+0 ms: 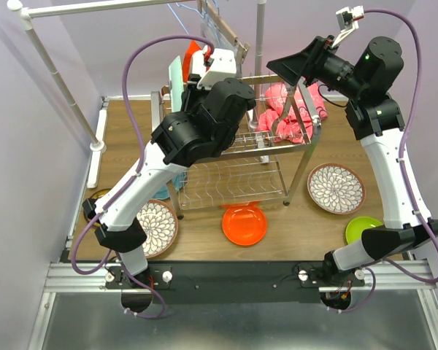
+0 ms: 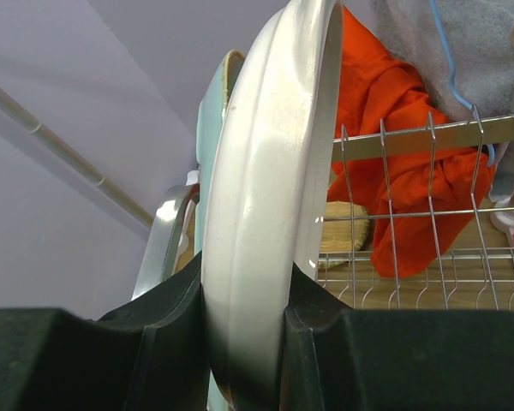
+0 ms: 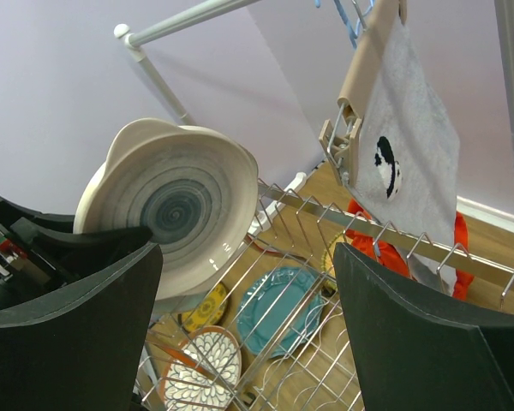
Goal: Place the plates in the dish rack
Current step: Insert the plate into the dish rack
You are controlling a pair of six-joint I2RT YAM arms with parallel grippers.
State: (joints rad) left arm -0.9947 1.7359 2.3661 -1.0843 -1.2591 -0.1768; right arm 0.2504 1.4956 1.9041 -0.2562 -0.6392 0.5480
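White plate (image 2: 265,197) stands upright on edge at the far-left end of the dish rack (image 1: 237,182), just beside a mint plate (image 2: 207,128). The left hand (image 2: 244,300) is clenched on its rim, edge-on. The right hand (image 3: 248,325) hangs released over the rack's right side, farther off. The plate's lower edge hides behind the fingers (image 2: 360,360), so I can't tell if it's slotted.

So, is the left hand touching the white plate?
Touching. In the left wrist view, the fingers of the left hand press on both faces of the white plate, with no gap.
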